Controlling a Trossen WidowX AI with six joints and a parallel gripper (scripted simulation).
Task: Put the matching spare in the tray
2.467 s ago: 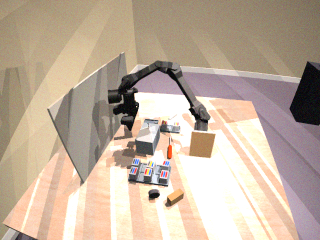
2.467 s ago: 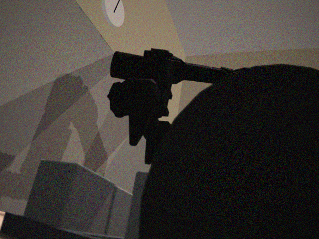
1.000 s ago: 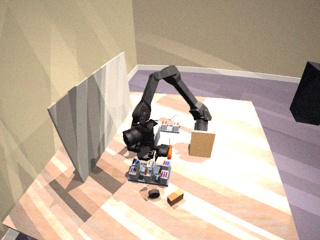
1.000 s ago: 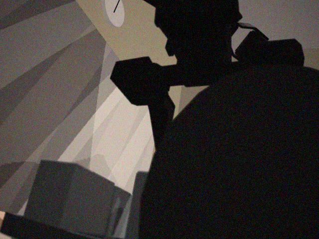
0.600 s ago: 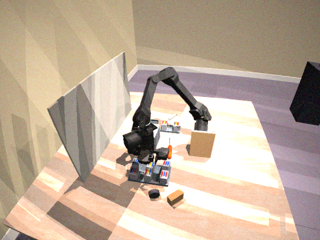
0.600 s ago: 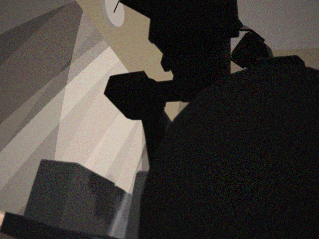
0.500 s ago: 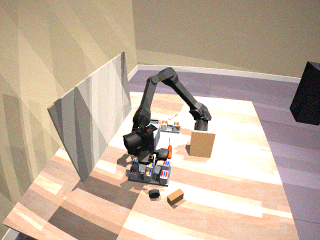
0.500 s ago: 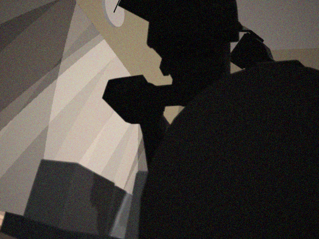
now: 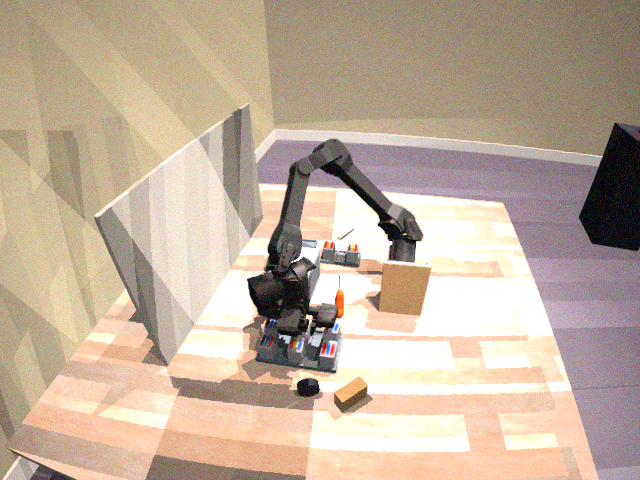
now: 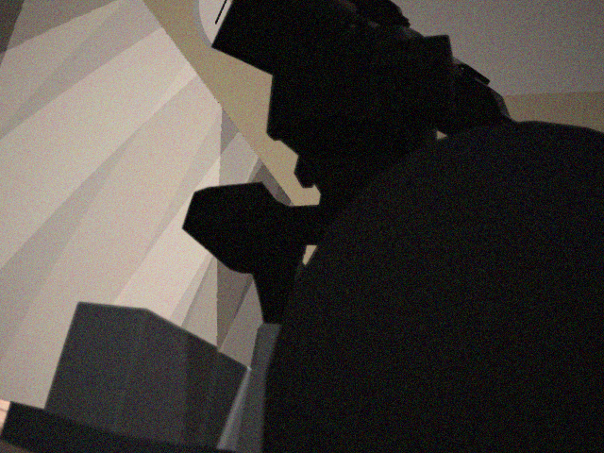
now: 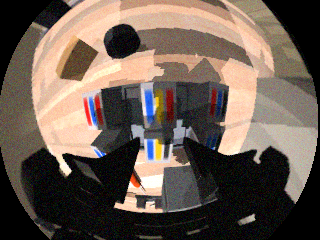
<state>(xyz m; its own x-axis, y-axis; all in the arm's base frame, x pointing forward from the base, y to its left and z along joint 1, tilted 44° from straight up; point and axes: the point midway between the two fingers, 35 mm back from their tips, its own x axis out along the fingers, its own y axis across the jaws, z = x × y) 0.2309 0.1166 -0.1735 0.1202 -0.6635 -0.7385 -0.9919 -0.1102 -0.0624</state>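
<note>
A dark rack (image 9: 312, 364) holds grey spares in two rows with coloured stripes on top. The front row has a blue-yellow-red spare (image 9: 296, 345) (image 11: 159, 106) in the middle, a red-blue-red spare (image 9: 328, 349) (image 11: 93, 110) and another red-and-blue spare (image 9: 266, 347) (image 11: 217, 104). My gripper (image 9: 306, 329) (image 11: 162, 140) is open and low over the back row, its fingers on either side of the middle spare (image 11: 157, 150), striped blue, yellow and black. The outer back spares are partly hidden. I cannot identify the mounted unit or its code, nor the tray.
A grey box (image 11: 181, 187) and a small holder (image 9: 340, 255) with striped blocks stand behind the rack. An orange screwdriver (image 9: 339, 303) and tan panel (image 9: 404, 288) are near. A black puck (image 9: 308, 386) (image 11: 121, 41) and wooden block (image 9: 351, 394) (image 11: 76, 58) lie in front. A grey wall panel (image 9: 180, 227) stands left.
</note>
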